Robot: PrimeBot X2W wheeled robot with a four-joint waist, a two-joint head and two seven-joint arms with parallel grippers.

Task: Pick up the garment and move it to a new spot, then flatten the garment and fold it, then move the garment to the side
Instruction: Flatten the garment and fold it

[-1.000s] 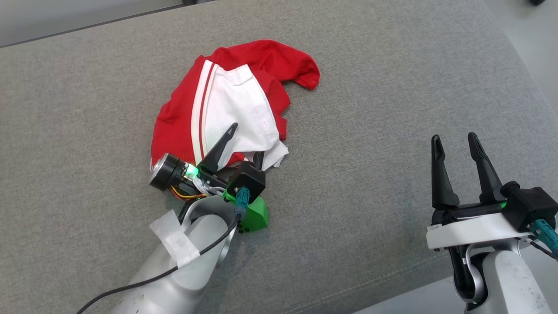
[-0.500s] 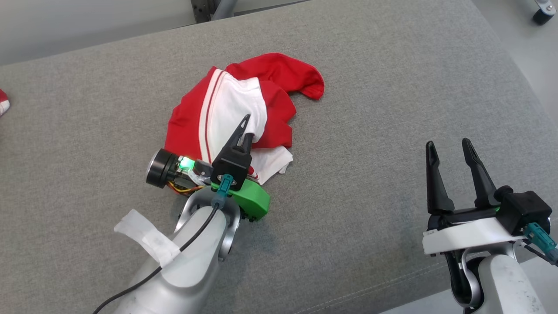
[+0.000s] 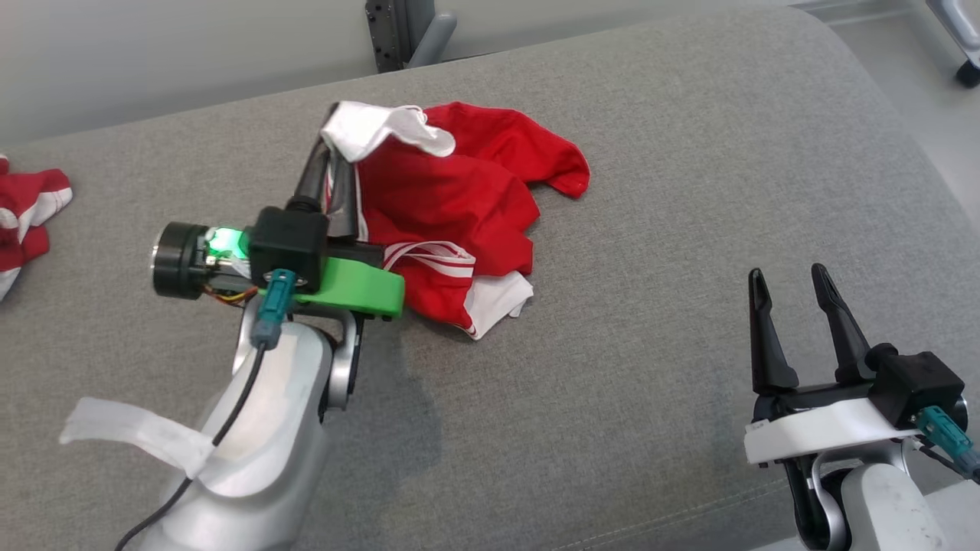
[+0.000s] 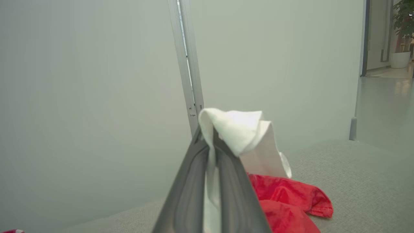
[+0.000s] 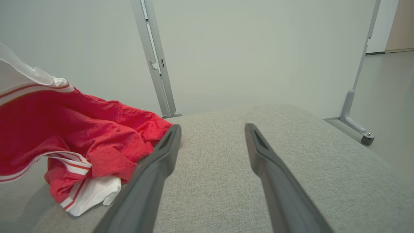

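Observation:
A red and white garment [image 3: 459, 207] lies crumpled on the grey cushion [image 3: 651, 191], with one white corner raised off it. My left gripper [image 3: 331, 141] is shut on that white corner, and the cloth drapes over its fingertips. In the left wrist view the white fabric [image 4: 239, 129] is pinched between the closed fingers [image 4: 194, 168], and the red part [image 4: 284, 200] hangs below to the right. My right gripper [image 3: 788, 272] stands open over bare cushion at the lower right, apart from the garment. In the right wrist view the garment [image 5: 81, 129] lies left of the open right gripper [image 5: 213, 127].
Another red and white cloth [image 3: 23, 207] lies at the cushion's far left edge. A grey metal post [image 3: 406, 30] stands behind the cushion against a pale wall. A caster wheel [image 3: 966, 73] sits on the floor at the upper right. The cushion's front edge runs past my right arm.
My left gripper has shut on the garment's white part and lifted it up and away, turning the cloth over. The head camera has also tilted. The right gripper stays open and still.

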